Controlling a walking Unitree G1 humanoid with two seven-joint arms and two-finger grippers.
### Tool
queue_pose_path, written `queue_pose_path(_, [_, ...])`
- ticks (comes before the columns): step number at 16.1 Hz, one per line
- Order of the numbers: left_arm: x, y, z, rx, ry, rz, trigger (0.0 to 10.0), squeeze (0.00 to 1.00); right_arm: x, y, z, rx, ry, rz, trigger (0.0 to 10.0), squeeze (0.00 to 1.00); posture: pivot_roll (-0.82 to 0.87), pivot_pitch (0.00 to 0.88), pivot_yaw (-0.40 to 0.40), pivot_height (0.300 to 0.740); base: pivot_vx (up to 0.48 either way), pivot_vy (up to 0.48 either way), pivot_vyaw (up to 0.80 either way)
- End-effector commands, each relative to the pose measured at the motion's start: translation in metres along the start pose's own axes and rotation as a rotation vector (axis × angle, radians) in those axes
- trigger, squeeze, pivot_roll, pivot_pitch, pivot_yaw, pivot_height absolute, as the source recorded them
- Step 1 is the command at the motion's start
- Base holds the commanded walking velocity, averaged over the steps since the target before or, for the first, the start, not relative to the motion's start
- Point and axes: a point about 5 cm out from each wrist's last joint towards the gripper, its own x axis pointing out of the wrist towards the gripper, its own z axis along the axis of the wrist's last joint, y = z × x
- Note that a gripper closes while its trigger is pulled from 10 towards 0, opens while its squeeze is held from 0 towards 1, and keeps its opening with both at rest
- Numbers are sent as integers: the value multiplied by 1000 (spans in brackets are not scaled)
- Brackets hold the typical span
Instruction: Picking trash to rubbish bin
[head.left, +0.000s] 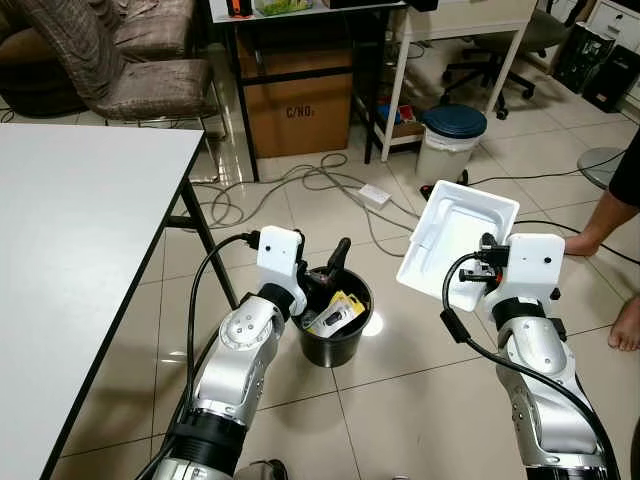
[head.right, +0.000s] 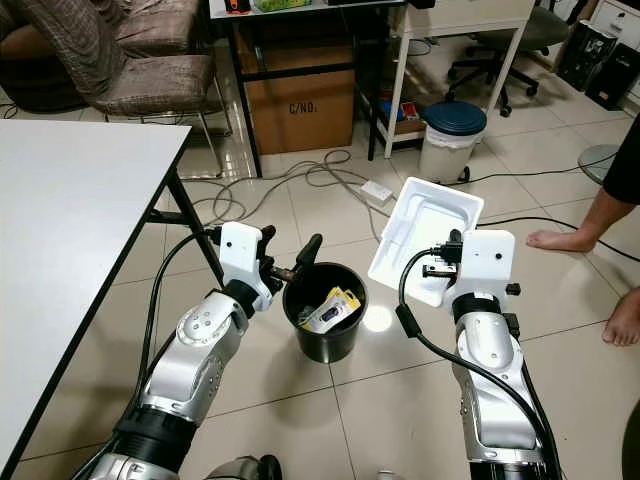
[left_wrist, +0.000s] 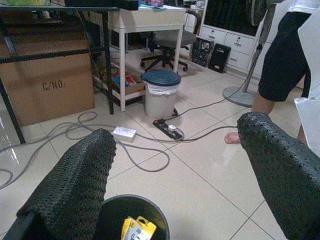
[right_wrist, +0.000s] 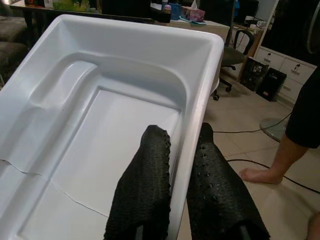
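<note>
A small black rubbish bin (head.left: 332, 335) stands on the tiled floor between my arms, with a yellow and white packet (head.left: 336, 312) inside it. My left gripper (head.left: 322, 276) hovers at the bin's far rim, open and empty; its fingers (left_wrist: 75, 185) spread wide above the bin (left_wrist: 131, 220). My right gripper (head.left: 483, 265) is shut on the rim of a white plastic tray (head.left: 452, 240), held tilted in the air right of the bin. Its two fingers (right_wrist: 150, 185) pinch the tray's side wall (right_wrist: 192, 130).
A white table (head.left: 70, 260) fills the left. Cables and a power strip (head.left: 374, 195) lie on the floor beyond the bin. A white bin with a blue lid (head.left: 452, 140), a cardboard box (head.left: 298, 110) and a chair stand further back. A person's bare feet (head.left: 590, 243) are at the right.
</note>
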Motion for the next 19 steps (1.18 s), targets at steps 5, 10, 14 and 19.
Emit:
queue_pose_path(5, [2, 1, 1, 12, -3, 6, 10000, 0, -3, 2, 3, -6, -15, 0, 10000, 0, -131, 92, 42, 740, 0, 0, 628])
queue_pose_path(10, [4, 2, 5, -4, -4, -6, 10000, 0, -4, 0, 2, 8, -11, -17, 10000, 0, -132, 96, 54, 740, 0, 0, 0])
queue_pose_path(14, [5, 2, 5, 5, -5, -23, 10000, 0, -5, 0, 1, 9, -10, -24, 10000, 0, -134, 94, 63, 740, 74, 0, 0])
queue_pose_path(19, [4, 2, 4, 13, 3, -28, 10000, 0, -4, 2, 1, 13, -12, -29, 10000, 0, -130, 91, 70, 740, 303, 0, 0])
